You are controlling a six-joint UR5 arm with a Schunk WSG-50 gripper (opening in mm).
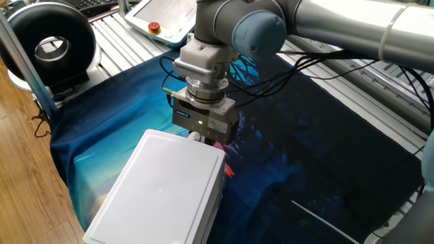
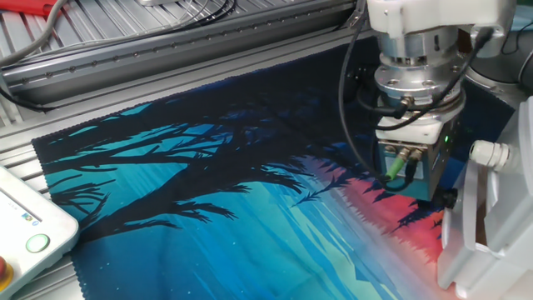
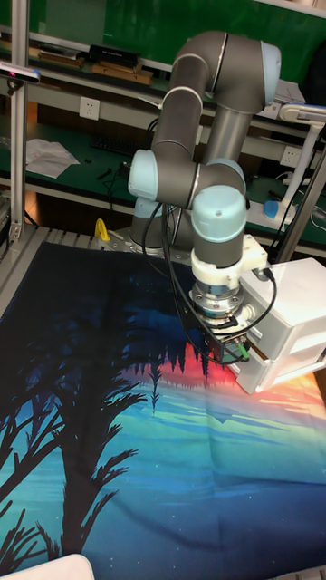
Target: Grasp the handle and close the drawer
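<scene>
The drawer (image 1: 159, 193) is a large white box on the patterned cloth. Its thin front panel (image 2: 475, 221) stands slightly off the body, and a narrow dark gap shows behind it. A small pale knob sticks out from the closed upper drawer, above that panel, toward the arm. It also peeks out under the gripper body. My gripper (image 2: 433, 198) points down at the cloth right beside the panel, and the knob lies level with the gripper body. In the tall view the gripper (image 3: 234, 355) touches or nearly touches the drawer (image 3: 290, 313) front. The fingertips are mostly hidden.
A white pendant (image 1: 166, 17) with a red button lies at the back on the slatted table, and its corner shows as the pendant (image 2: 21, 225). A black round device (image 1: 51, 44) stands at the far left. Cables hang from the wrist. Aluminium rails border the cloth (image 2: 208, 208).
</scene>
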